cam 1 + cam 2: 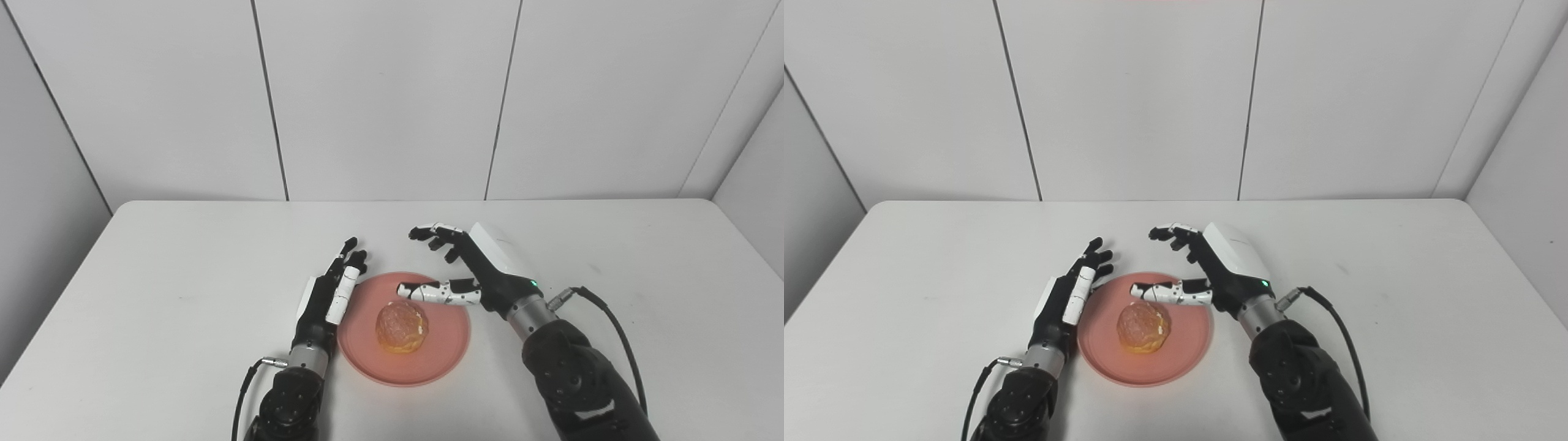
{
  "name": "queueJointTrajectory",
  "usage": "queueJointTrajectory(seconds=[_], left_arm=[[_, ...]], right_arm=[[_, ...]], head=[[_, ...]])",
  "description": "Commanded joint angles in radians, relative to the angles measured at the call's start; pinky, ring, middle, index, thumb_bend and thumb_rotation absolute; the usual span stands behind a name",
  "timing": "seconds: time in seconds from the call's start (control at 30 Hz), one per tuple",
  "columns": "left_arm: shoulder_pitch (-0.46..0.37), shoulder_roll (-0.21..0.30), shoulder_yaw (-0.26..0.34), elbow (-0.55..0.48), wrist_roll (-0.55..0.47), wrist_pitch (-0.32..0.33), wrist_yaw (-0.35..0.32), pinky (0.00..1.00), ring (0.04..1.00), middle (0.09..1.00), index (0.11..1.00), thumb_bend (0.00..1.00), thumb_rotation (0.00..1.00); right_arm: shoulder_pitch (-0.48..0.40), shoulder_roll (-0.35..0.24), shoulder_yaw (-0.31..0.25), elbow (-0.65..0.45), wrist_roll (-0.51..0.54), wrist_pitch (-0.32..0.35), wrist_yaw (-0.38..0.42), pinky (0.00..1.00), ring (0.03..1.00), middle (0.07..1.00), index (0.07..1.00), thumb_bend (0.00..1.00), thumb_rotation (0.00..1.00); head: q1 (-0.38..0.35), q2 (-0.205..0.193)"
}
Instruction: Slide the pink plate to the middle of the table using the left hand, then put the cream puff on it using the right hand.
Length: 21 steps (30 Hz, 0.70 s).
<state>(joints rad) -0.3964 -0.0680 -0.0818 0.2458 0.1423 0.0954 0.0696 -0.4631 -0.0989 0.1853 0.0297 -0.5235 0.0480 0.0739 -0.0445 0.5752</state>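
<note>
A golden cream puff (402, 327) sits on the pink plate (450, 352) in the middle of the white table, near the front. My left hand (331, 289) is held open on its edge with slightly bent fingers along the plate's left rim, holding nothing. Above the plate's far right part my right hand (470, 269) hovers open, its fingers spread and its thumb (436, 293) stretched out just behind the puff, apart from it. In the right eye view the same puff (1143, 327) and plate (1185, 355) appear between the left hand (1069, 295) and the right hand (1216, 266).
The white table (184, 288) runs back to a grey panelled wall (392, 98). Black cables trail from both wrists, one looping beside the right forearm (612, 318). Nothing else stands on the table.
</note>
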Motion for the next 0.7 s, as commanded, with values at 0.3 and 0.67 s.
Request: queueJointTrajectory(seconds=[0.3, 0.67], left_arm=[[-0.018, -0.054, 0.047, 0.16, 0.089, -0.311, 0.258, 1.0, 0.995, 0.997, 0.998, 0.76, 1.0], [-0.009, -0.088, 0.097, 0.136, -0.014, -0.177, 0.214, 1.0, 1.0, 1.0, 1.0, 0.75, 1.0]], right_arm=[[-0.012, 0.201, -0.295, 0.329, 0.511, -0.266, -0.189, 0.98, 0.984, 0.983, 0.981, 0.82, 0.99], [0.038, 0.173, -0.223, 0.429, 0.396, -0.296, -0.274, 1.0, 1.0, 1.0, 1.0, 0.77, 1.0]], head=[[0.002, 0.002], [0.002, 0.01]])
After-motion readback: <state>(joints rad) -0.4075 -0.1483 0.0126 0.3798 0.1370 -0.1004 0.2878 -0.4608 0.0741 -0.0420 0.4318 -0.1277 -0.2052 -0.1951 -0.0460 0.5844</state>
